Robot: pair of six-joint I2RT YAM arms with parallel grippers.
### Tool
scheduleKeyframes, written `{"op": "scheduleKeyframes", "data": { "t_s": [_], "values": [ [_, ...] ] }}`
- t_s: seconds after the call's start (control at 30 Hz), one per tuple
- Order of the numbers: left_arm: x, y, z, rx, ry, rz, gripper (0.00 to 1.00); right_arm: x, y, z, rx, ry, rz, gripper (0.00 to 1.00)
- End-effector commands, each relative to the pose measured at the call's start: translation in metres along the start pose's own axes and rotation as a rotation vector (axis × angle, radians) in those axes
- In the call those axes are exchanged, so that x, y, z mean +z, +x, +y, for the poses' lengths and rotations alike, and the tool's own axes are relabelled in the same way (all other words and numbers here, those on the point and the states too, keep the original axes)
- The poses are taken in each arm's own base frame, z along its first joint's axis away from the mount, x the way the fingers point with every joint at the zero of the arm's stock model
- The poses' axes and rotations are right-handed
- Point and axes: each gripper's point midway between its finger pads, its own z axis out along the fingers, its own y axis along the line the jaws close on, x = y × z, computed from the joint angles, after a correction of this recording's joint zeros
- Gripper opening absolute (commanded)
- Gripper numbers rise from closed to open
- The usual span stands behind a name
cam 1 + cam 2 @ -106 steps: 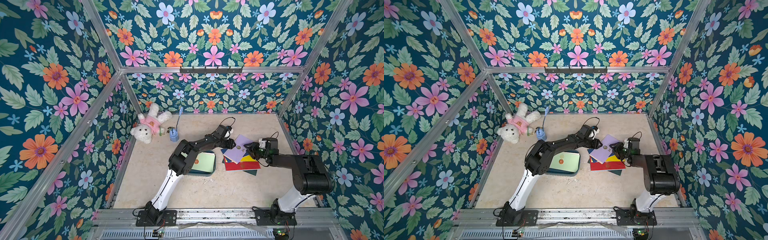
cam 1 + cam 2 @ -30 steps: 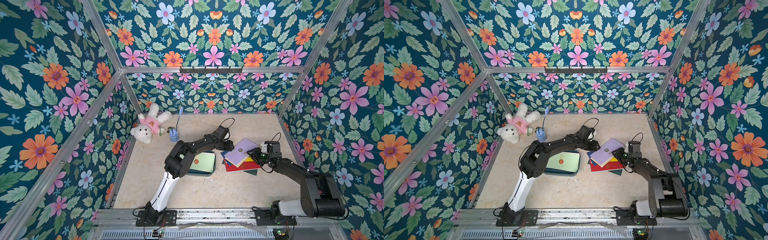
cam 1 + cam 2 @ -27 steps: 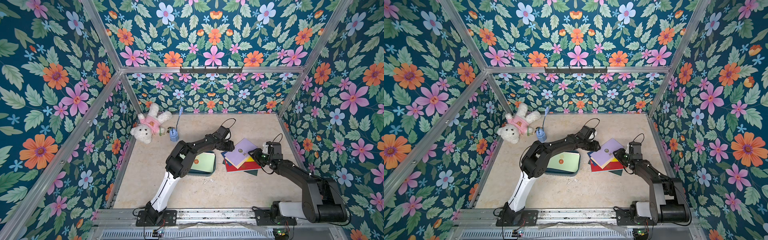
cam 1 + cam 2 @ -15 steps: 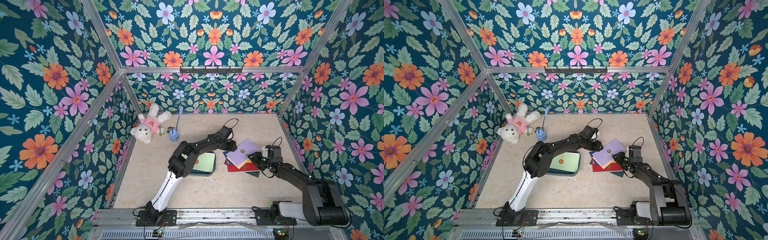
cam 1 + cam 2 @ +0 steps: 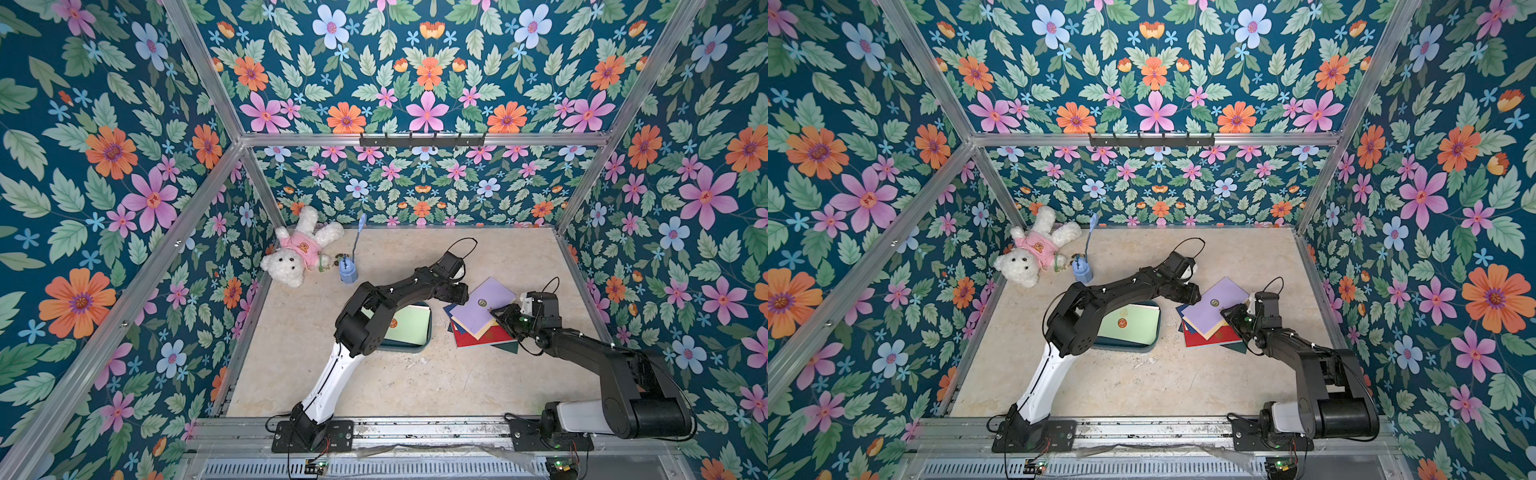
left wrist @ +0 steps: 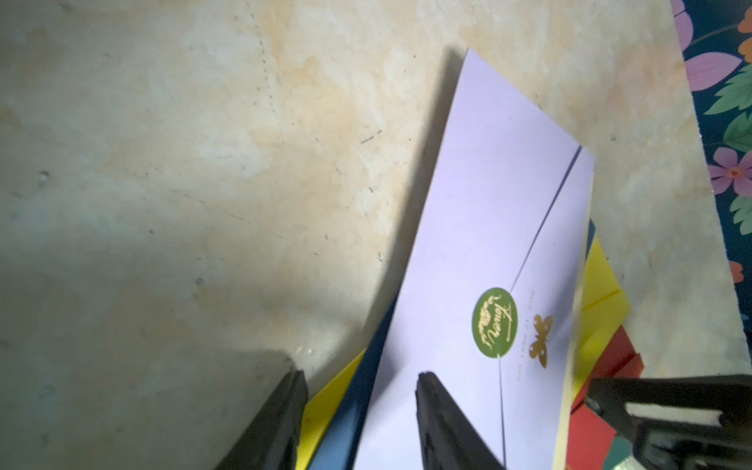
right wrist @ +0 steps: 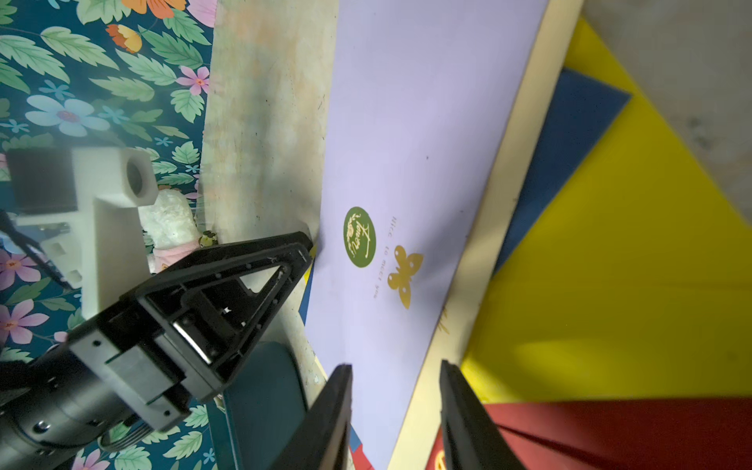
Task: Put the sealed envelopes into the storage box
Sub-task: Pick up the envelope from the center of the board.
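Observation:
A lilac envelope [image 5: 482,305] [image 5: 1212,307] with a green seal lies tilted on top of a fanned stack: pale yellow, navy [image 7: 569,122], yellow [image 7: 630,264], red [image 5: 478,337] and dark green envelopes. My left gripper [image 5: 457,293] [image 6: 361,374] is open, its fingers astride the stack's left edge, one over the lilac envelope [image 6: 480,228]. My right gripper [image 5: 496,313] [image 7: 394,364] is open at the opposite edge, lilac [image 7: 407,142] and pale yellow paper showing between its fingers. The storage box [image 5: 405,348] [image 5: 1125,347] lies left of the stack with a light green envelope [image 5: 409,326] inside.
A white teddy bear [image 5: 297,257] in a pink shirt and a small light-blue cup [image 5: 348,272] sit in the back left corner. Floral walls close in the table on three sides. The left arm reaches over the storage box.
The left gripper has moved to the lilac envelope's left edge with its jaws a little wider. The right gripper has slid slightly toward the front, still at the envelope's right edge.

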Motion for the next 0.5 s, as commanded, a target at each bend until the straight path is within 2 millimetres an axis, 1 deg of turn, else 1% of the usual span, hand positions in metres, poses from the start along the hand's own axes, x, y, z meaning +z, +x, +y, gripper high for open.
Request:
{"op": "scheduleKeyframes", "data": {
  "t_s": [0.0, 0.17, 0.3, 0.47],
  "values": [
    [-0.002, 0.002, 0.001, 0.028, 0.009, 0.022, 0.50, 0.006, -0.002, 0.002, 0.002, -0.024, -0.002, 0.40],
    [0.008, 0.008, 0.000, 0.034, 0.039, 0.045, 0.46, 0.013, 0.002, -0.015, 0.028, 0.031, 0.009, 0.40],
    [0.014, 0.007, -0.001, 0.036, 0.056, 0.044, 0.45, 0.020, 0.006, -0.025, 0.037, 0.059, 0.035, 0.40],
    [0.024, 0.014, 0.002, 0.035, 0.060, 0.072, 0.41, 0.029, 0.006, -0.017, 0.061, 0.004, 0.065, 0.41]
  ]
}}
